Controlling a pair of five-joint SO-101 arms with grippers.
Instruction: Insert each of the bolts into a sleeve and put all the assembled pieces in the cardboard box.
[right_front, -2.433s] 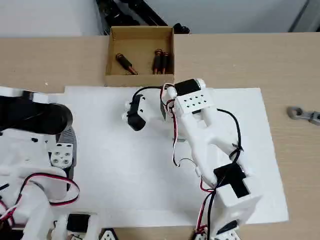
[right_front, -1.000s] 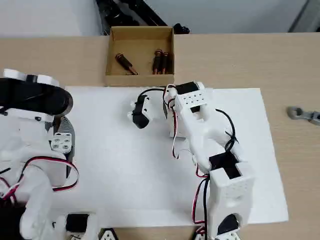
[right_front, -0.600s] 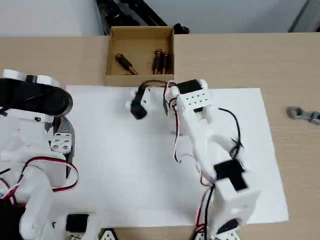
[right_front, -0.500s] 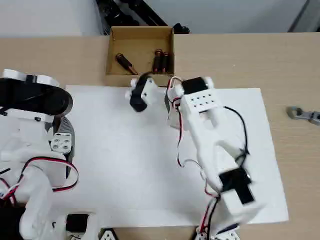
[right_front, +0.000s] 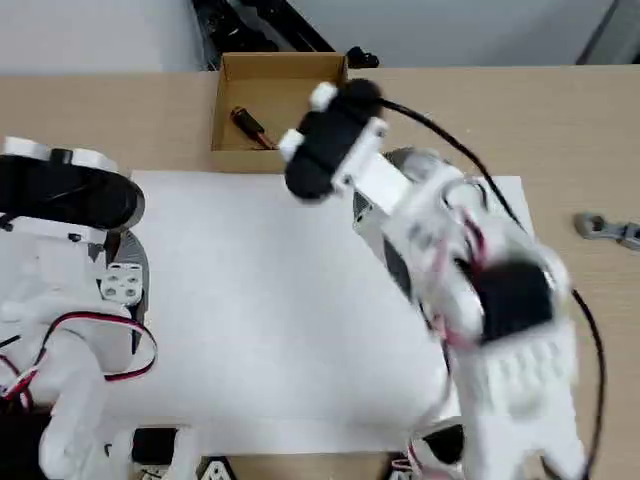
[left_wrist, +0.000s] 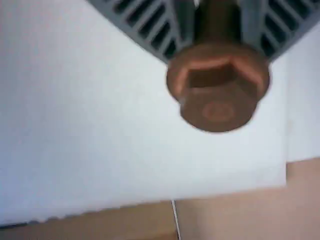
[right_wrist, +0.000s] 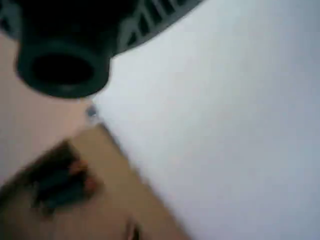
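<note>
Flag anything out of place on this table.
A small metal tool lies alone on the bare table, off the white sheet and far from the cardboard box. Nothing looks spilled or damaged.

coppery metal bolt (left_wrist: 217, 90), matt plastic sleeve (right_wrist: 65, 88)

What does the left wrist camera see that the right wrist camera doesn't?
Left wrist view alone: a copper-coloured bolt, hex head toward the camera, clamped in the left gripper. Right wrist view alone: a black hollow sleeve held in the right gripper, and dark assembled pieces lying inside the cardboard box. Both: the white sheet and a strip of the wooden table beyond its edge.
</note>
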